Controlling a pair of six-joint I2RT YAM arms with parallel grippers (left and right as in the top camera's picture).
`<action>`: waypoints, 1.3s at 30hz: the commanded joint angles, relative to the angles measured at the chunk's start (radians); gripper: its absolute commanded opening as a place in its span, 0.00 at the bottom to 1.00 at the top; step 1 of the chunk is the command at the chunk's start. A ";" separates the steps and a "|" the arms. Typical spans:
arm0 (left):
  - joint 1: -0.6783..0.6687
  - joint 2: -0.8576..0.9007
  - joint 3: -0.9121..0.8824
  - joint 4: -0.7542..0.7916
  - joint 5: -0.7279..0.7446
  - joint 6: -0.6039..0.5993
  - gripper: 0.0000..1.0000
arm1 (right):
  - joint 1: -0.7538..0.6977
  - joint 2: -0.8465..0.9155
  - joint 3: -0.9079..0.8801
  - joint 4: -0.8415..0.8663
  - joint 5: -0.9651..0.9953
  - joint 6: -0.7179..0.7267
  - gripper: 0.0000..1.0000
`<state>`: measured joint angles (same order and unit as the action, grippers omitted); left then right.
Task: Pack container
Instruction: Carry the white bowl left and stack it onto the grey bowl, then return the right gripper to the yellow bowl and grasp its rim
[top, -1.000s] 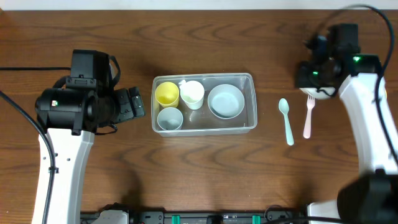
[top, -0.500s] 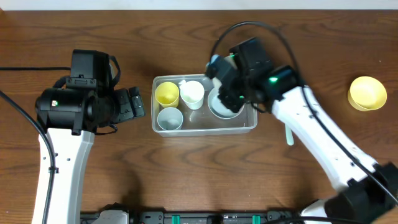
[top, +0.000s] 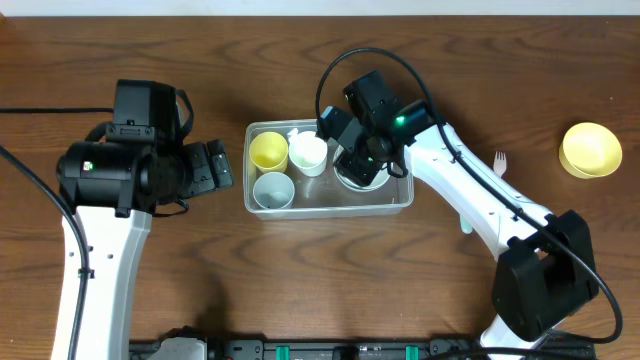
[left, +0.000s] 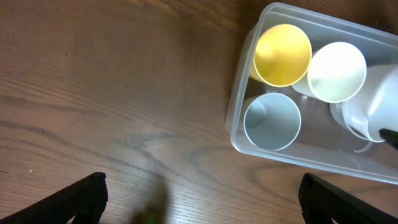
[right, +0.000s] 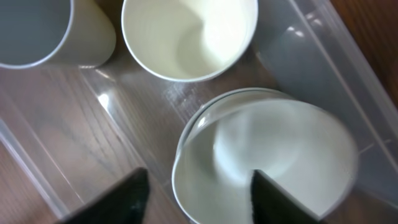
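— What fills the scene?

— A dark wooden worktop (top: 150, 50). At its middle lies the clear rectangular plastic container (top: 330, 209), long side running left to right, between the two arms.

— Where are the arms?

— The left arm stands off to the left. Its left pincer (top: 215, 168) hangs near the container's left end without touching it. In the wrist view its fingers are spread wide over bare wood and hold nothing. The right arm reaches in from the right, with the right pincer (top: 360, 152) above the container's right half.

— Is that one gripping?

— No. Its blurred fingers (right: 121, 198) are parted. One sits outside the rim of a white round bowl (right: 273, 162) and the other over the bowl's inside. I cannot tell whether they touch it.

— What else is there?

— A yellow round bowl (top: 591, 149) sits alone near the right edge, well apart from the container. Three upright cups stand in the container's left half: a yellow plastic cup (top: 268, 150) in the far left corner, a white plastic cup (top: 309, 153) just beside it, and a grey-blue plastic cup (top: 273, 190) nearer the front. The tines of a pink plastic fork (top: 498, 160) show beside the right arm.
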<state>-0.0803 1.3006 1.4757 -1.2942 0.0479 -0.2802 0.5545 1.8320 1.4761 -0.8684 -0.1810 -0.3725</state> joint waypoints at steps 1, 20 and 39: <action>0.003 -0.001 -0.002 -0.003 -0.011 0.016 0.98 | -0.006 0.001 -0.001 0.006 0.002 -0.006 0.64; 0.003 -0.001 -0.002 -0.007 -0.011 0.017 0.98 | -0.068 -0.023 0.005 0.016 0.138 0.191 0.53; 0.003 -0.001 -0.002 -0.008 -0.011 0.017 0.98 | -0.767 -0.195 0.051 -0.051 0.309 0.502 0.86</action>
<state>-0.0803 1.3006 1.4757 -1.2987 0.0486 -0.2802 -0.1509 1.5787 1.5612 -0.9112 0.1146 0.0998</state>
